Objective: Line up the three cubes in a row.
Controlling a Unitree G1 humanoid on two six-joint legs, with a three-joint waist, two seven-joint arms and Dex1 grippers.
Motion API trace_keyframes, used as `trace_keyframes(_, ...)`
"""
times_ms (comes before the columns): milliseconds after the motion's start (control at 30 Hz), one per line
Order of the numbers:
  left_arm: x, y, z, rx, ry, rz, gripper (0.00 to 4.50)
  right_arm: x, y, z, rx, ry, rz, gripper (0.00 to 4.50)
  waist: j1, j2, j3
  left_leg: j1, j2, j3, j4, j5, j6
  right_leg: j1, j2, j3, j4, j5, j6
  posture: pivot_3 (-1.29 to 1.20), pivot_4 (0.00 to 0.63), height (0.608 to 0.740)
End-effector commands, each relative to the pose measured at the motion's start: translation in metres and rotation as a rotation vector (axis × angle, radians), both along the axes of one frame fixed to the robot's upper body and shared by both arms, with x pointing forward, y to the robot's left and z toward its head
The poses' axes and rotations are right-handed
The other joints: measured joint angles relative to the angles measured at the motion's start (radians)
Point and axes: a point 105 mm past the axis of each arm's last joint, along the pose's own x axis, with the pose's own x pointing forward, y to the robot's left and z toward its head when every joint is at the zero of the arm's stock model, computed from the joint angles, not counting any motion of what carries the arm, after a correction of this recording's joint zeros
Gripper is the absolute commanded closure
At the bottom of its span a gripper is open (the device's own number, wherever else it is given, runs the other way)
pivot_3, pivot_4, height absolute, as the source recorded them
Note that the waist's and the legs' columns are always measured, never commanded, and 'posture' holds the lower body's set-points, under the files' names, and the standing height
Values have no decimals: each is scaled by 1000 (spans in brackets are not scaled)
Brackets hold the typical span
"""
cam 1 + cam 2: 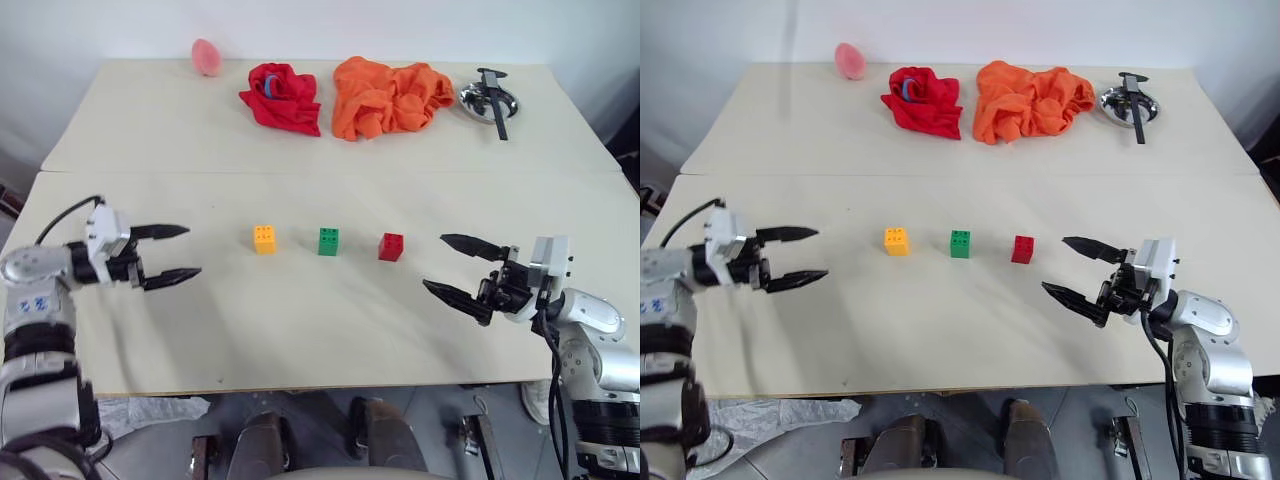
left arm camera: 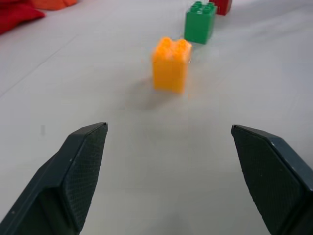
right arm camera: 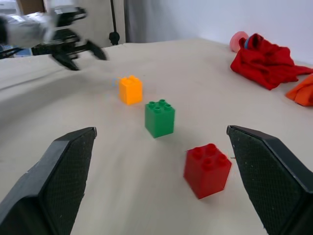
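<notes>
The small yellow-orange plastic studded cube point(image 1: 264, 239), green one point(image 1: 328, 241) & red one point(image 1: 391, 247) stand in a row mid-surface, apart. Left hand point(image 1: 170, 256) and right hand point(image 1: 461, 269) are both released, empty; each hand is nearest its own end cube.

The pale tabletop point(image 1: 200, 330) carries a yellow cube point(image 1: 264, 238), a green cube point(image 1: 328, 241) and a red cube point(image 1: 391, 246) in a row. Along its far edge lie a pink egg point(image 1: 206, 56), a red cloth point(image 1: 283, 97), an orange cloth point(image 1: 388, 97) and a metal dish point(image 1: 478, 98).
</notes>
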Motion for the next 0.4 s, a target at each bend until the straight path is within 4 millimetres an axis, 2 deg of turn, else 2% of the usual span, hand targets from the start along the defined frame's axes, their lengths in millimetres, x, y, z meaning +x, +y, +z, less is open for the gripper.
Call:
trace_keyframes(33, -7, -6, 27, -47, -124, 51, 202, 0, -4, 4, -22, -30, 65, 0, 14, 0, 0, 0, 0, -1, 1, 0, 0, 1, -1, -1, 0, 0, 0, 0, 150, 740)
trace_keyframes(167, -16, -18, 25, -56, -144, 35, 202, 8, -8, -5, -85, -5, 103, 0, 29, 0, 0, 0, -2, -1, 4, -1, 1, 3, -3, -1, 1, 0, 1, 0, 150, 740)
trace_keyframes(400, -17, -14, 12, -20, -118, 78, 202, 17, -19, -5, -130, -19, 94, 0, 22, 1, 0, 0, -1, 0, 4, -1, 1, 2, -1, -1, 1, 1, 1, 0, 150, 740)
